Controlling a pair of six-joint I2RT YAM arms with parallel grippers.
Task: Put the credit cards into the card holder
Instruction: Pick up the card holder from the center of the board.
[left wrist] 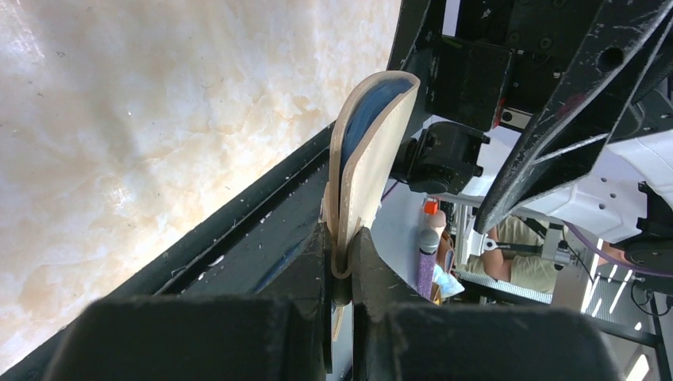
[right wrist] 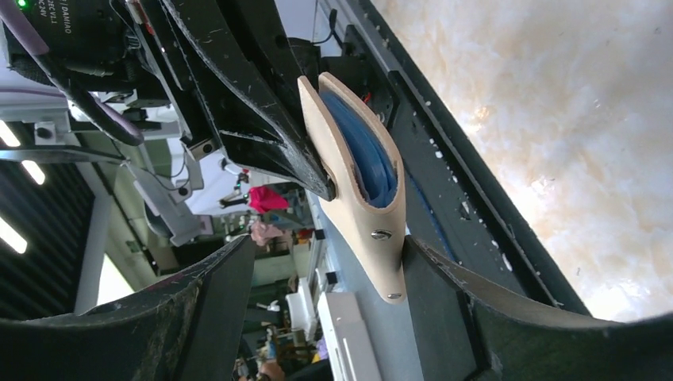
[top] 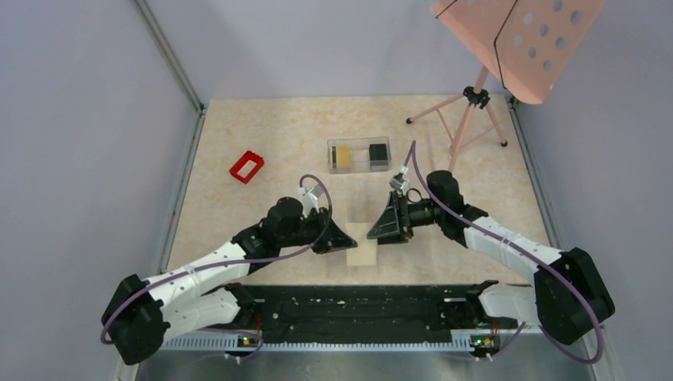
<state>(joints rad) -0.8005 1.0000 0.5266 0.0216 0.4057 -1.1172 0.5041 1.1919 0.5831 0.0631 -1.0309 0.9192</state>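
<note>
slippage is the risk: the left hand [left wrist: 341, 262] is shut on just one edge of the card holder [left wrist: 369, 167], which stands upright above the worktop [top: 262, 127], so a nudge from the right hand [right wrist: 325, 274] could twist it loose. the right hand gapes wide, holds nothing and straddles the card holder's snap end. the cards [top: 343, 156] sit well apart in the clear box [top: 359, 142].

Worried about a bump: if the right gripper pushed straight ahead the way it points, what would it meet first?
Most likely the wallet, standing between its open fingers; just behind it, the left gripper pinching it.
</note>
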